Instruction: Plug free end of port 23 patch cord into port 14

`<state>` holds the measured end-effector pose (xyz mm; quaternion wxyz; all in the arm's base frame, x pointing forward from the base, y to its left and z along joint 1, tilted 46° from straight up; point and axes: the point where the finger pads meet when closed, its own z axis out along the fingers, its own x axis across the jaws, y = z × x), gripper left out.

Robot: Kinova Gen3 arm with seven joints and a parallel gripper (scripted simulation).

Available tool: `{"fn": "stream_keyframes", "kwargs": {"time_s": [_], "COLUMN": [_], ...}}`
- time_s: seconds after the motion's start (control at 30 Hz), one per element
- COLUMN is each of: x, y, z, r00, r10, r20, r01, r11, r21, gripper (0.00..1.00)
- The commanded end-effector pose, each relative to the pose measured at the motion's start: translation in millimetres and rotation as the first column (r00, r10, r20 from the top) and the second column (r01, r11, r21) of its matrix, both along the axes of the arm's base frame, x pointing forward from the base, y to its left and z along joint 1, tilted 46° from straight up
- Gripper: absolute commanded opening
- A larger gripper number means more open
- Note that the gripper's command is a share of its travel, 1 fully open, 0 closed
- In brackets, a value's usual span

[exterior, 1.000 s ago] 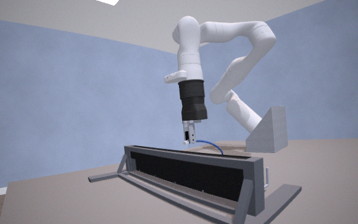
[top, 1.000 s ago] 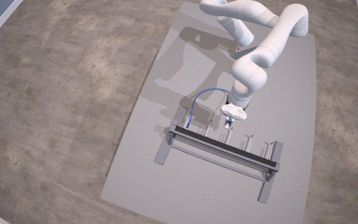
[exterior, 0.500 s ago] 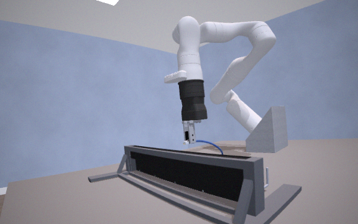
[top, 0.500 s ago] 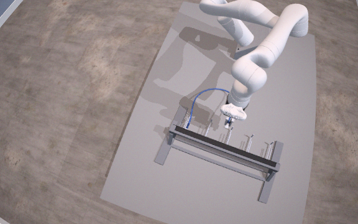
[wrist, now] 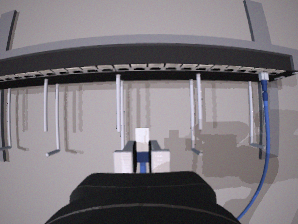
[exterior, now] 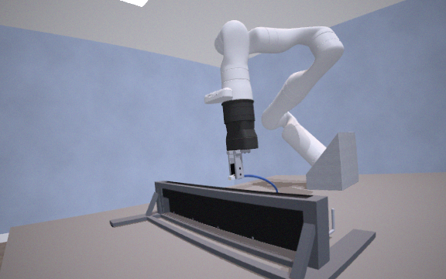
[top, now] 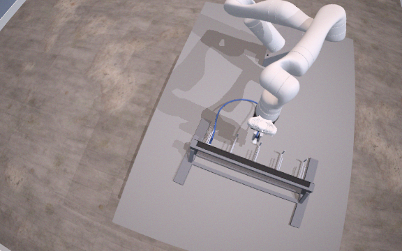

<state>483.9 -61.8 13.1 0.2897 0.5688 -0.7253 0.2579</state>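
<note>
The grey rack with its black patch panel (top: 251, 164) stands on the table; it also shows in the exterior view (exterior: 235, 217) and in the wrist view (wrist: 147, 59). The blue patch cord (top: 227, 108) runs from a port near the panel's end (wrist: 264, 78) in an arc to my gripper. My gripper (top: 257, 139) (exterior: 235, 172) points down in front of the panel's middle, a little above its top edge. It is shut on the cord's white plug (wrist: 139, 144), which points at the panel and stands apart from it.
Thin grey cable-management posts (wrist: 120, 112) stick out from the panel's front, some close on either side of the plug. A grey wedge block (exterior: 333, 163) stands at the arm's base. The rack's feet (top: 183, 171) reach out over the table.
</note>
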Motion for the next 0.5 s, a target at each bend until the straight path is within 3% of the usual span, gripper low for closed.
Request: {"fn": "stream_keyframes", "kwargs": {"time_s": [0.0, 0.47], "x": [-0.7, 10.2], "y": [0, -10], "z": [2.6, -5.2], "r00": [1.0, 1.0], "r10": [-0.009, -0.008], "r20": [0.002, 0.0], "r01": [0.009, 0.008], "r11": [1.0, 1.0], "r21": [-0.002, -0.002], "gripper": [0.0, 0.0]}}
